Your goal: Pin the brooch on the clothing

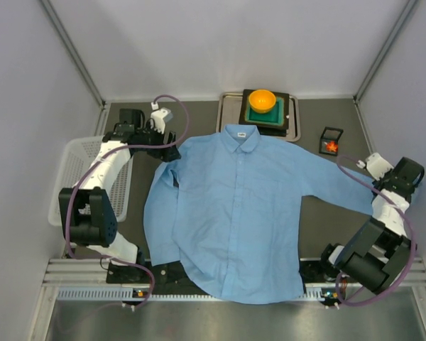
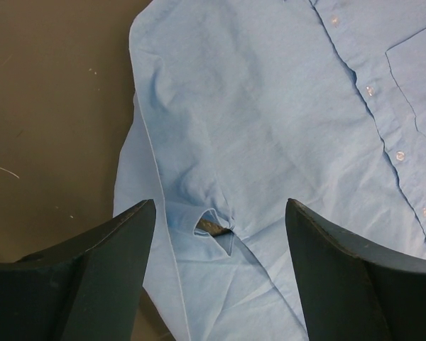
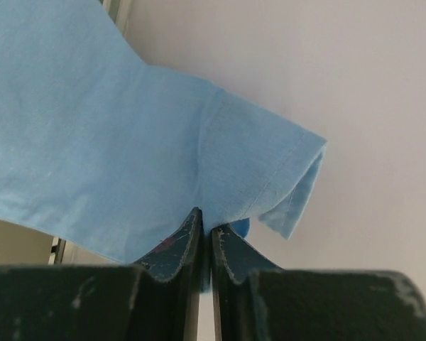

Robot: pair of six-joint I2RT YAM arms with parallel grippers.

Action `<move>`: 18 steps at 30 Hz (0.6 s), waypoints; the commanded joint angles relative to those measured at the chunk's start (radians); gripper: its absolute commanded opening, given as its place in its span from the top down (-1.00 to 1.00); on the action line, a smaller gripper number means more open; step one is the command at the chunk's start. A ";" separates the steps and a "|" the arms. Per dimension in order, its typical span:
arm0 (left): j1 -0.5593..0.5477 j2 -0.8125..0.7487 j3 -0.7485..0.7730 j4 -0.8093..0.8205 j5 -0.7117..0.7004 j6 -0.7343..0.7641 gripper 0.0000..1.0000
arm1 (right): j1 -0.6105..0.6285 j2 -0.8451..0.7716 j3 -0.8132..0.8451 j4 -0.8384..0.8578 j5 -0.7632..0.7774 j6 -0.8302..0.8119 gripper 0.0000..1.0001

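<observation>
The clothing (image 1: pixel 234 206), a light blue button-up shirt, lies spread flat on the dark table, collar toward the back. The brooch (image 1: pixel 331 146), a tiny red-orange pin, sits in a small black box right of the collar. My left gripper (image 1: pixel 170 149) hovers open over the shirt's left shoulder. In the left wrist view its fingers (image 2: pixel 121 249) stand wide apart above the armpit fold of the clothing (image 2: pixel 270 106), gripping nothing. My right gripper (image 1: pixel 375 190) is at the end of the right sleeve. In the right wrist view the right gripper (image 3: pixel 207 224) pinches the sleeve cuff (image 3: pixel 255 170).
An orange bowl (image 1: pixel 262 100) rests on a green block in a metal tray (image 1: pixel 229 114) behind the collar. A white basket (image 1: pixel 74 177) stands at the left under my left arm. Grey walls close in the table on three sides.
</observation>
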 commanded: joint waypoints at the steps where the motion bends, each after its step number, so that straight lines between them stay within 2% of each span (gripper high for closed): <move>1: 0.005 -0.036 -0.002 0.007 0.019 0.009 -0.57 | -0.010 -0.034 -0.026 0.038 0.033 -0.059 0.80; 3: 0.005 -0.033 0.003 0.005 0.020 0.010 -0.57 | -0.011 -0.023 -0.034 0.007 0.064 -0.053 0.71; 4: 0.005 -0.031 0.004 -0.004 0.025 0.010 -0.57 | -0.011 -0.018 -0.037 -0.024 0.073 -0.047 0.52; 5: 0.005 -0.031 0.006 -0.010 0.025 0.019 -0.57 | -0.014 -0.015 -0.037 -0.041 0.079 -0.043 0.08; 8: 0.005 -0.034 0.018 -0.068 0.017 0.062 -0.59 | -0.023 -0.028 -0.032 -0.091 0.090 -0.032 -0.26; 15: 0.043 -0.076 -0.005 -0.168 0.011 0.148 -0.62 | -0.028 -0.054 0.034 -0.225 0.119 -0.030 -0.40; 17: 0.043 -0.084 -0.006 -0.203 0.010 0.201 -0.62 | -0.026 -0.061 0.102 -0.300 0.089 0.003 -0.42; 18: 0.043 -0.094 -0.014 -0.240 0.014 0.223 -0.61 | -0.023 -0.063 0.135 -0.417 0.026 0.051 -0.45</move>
